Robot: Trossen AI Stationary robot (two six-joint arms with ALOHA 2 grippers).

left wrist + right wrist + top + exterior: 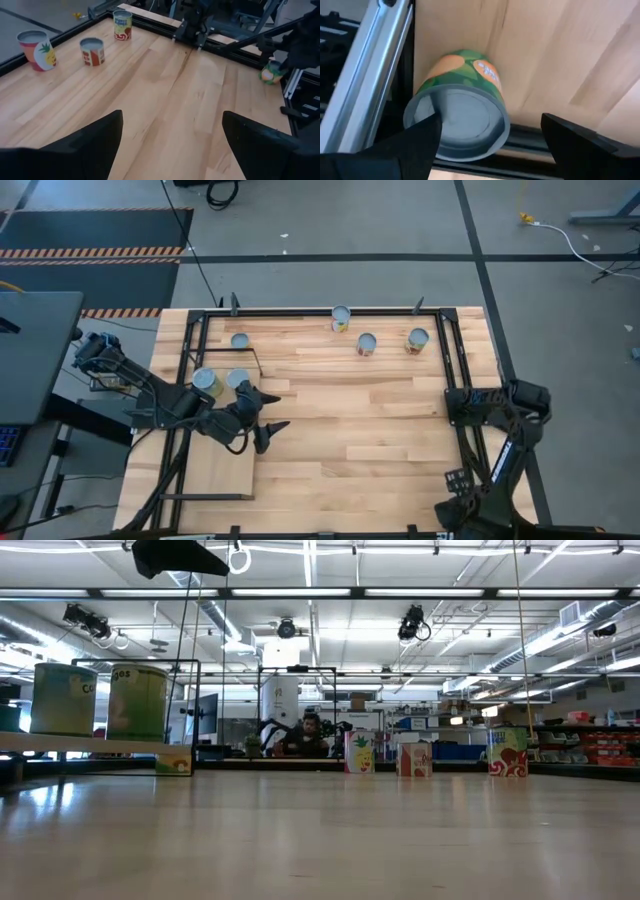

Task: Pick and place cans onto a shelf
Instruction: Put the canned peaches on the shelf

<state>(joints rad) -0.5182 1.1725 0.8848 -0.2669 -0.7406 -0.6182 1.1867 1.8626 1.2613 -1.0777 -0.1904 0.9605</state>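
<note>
Two cans (205,381) (237,380) stand upright on the pale shelf board (218,468), which the low view shows raised at the left (80,745). A third can (239,340) stands just beyond them. Three more cans (340,318) (366,344) (417,340) stand upright on the tabletop near its far edge. My left gripper (278,410) is open and empty beside the shelf, pointing toward the table's right (172,145). My right gripper (490,150) is open at the table's right edge. Its fingers stand on either side of a green, orange-labelled can (462,100) standing upright by the black rail.
A black metal frame (455,350) runs around the tabletop, and a silver rail (365,65) lies beside the orange-labelled can. The same can shows in the left wrist view (271,74) next to my right arm (500,415). Bare planks lie in the table's middle (360,420).
</note>
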